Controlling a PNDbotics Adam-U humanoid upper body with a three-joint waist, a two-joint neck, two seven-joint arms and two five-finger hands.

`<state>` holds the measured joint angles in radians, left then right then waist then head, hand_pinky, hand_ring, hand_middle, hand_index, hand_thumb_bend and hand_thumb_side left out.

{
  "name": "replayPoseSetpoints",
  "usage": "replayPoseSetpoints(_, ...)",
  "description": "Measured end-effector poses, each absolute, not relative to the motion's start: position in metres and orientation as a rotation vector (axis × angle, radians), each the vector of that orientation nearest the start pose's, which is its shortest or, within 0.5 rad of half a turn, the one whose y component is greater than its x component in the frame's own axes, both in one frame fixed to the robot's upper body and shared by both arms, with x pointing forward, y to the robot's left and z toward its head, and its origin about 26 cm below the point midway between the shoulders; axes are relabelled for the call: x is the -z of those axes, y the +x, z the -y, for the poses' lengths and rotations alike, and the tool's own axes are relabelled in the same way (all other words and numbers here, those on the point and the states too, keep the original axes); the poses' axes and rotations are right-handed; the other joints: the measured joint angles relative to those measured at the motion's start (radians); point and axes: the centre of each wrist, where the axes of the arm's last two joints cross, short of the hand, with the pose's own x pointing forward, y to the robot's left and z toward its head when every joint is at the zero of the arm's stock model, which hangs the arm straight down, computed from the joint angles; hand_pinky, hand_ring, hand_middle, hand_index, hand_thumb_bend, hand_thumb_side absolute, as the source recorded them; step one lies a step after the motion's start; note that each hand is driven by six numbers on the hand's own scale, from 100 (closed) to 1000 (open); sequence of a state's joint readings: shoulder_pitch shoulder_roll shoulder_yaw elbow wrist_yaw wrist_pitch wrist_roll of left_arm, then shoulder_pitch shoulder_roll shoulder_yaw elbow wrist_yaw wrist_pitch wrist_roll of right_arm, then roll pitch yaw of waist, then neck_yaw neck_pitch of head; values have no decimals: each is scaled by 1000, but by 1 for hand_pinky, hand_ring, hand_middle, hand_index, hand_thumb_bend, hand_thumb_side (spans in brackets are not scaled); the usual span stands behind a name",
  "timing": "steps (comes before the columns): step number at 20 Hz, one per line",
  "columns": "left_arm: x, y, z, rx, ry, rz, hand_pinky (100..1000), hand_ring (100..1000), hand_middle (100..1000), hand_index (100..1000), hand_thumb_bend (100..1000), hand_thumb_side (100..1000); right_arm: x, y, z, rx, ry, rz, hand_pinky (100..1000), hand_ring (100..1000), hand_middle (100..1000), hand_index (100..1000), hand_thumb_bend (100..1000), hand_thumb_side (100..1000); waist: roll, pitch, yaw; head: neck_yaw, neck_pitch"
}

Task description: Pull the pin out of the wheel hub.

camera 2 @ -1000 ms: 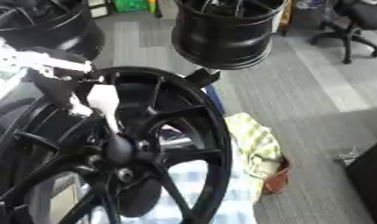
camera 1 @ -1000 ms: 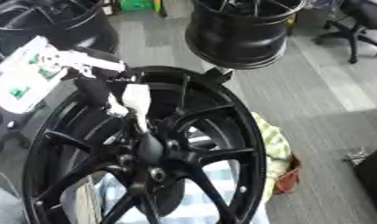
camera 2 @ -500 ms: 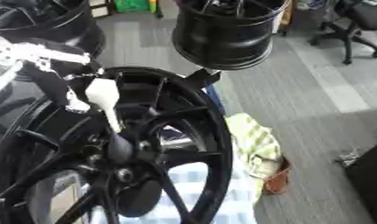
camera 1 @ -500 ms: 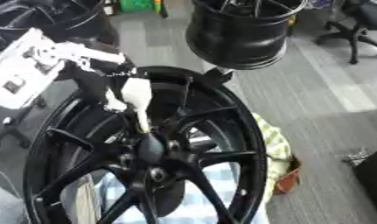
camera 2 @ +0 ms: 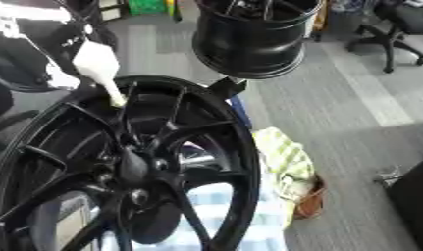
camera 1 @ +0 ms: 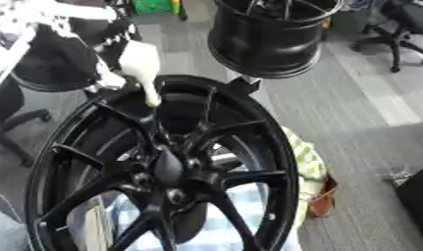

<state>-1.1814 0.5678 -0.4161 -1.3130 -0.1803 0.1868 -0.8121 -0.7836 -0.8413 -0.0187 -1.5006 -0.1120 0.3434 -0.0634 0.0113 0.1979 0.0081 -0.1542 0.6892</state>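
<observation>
A large black spoked wheel hub (camera 1: 275, 147) stands tilted in front of me, its centre boss (camera 1: 167, 166) low in the left eye view. A white tapered pin (camera 1: 139, 63) hangs above the upper spokes, point down, clear of the centre boss. My left hand (camera 1: 110, 40) comes in from the upper left, blurred, its dark fingers curled round the pin's thick top end. My right hand shows in neither view.
A second black wheel (camera 1: 270, 34) stands behind the hub, and another dark wheel (camera 1: 51, 68) is at the left. A yellow-green checked cloth (camera 1: 309, 162) and a brown thing (camera 1: 322, 201) lie on the grey floor to the right. An office chair (camera 1: 403, 24) is at the far right.
My left hand has risen up with the pin, whose point has come away from the hub's centre to above the upper spokes.
</observation>
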Motion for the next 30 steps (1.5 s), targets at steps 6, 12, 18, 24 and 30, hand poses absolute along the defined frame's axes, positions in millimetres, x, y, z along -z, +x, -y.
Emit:
replayPoseSetpoints(6, -397, 420, -293, 1264, 571, 1619, 648, 549, 351, 487, 190, 101, -348, 367, 374, -313, -750, 1931, 770, 720, 671, 779, 437, 351, 6, 0, 14, -23, 0)
replayPoseSetpoints(12, -404, 398, -394, 909, 762, 1648, 648, 552, 351, 491, 158, 100, -350, 363, 382, -280, -773, 1934, 770, 720, 672, 779, 436, 351, -3, 1, 24, -18, 4)
replayPoseSetpoints(18, -392, 379, -454, 708, 881, 1589, 649, 555, 357, 498, 162, 100, -349, 362, 384, -268, -778, 1937, 769, 720, 672, 779, 436, 351, -14, 3, 29, 0, 4)
replayPoseSetpoints(24, -361, 373, -500, 547, 984, 1435, 654, 564, 379, 524, 193, 100, -351, 361, 384, -260, -779, 1947, 768, 721, 672, 779, 434, 352, -14, 5, 27, 2, 3)
replayPoseSetpoints(30, -331, 374, -524, 473, 1066, 1301, 665, 583, 416, 566, 155, 101, -351, 361, 384, -255, -778, 1953, 768, 716, 672, 779, 434, 351, -16, 5, 23, 5, -6)
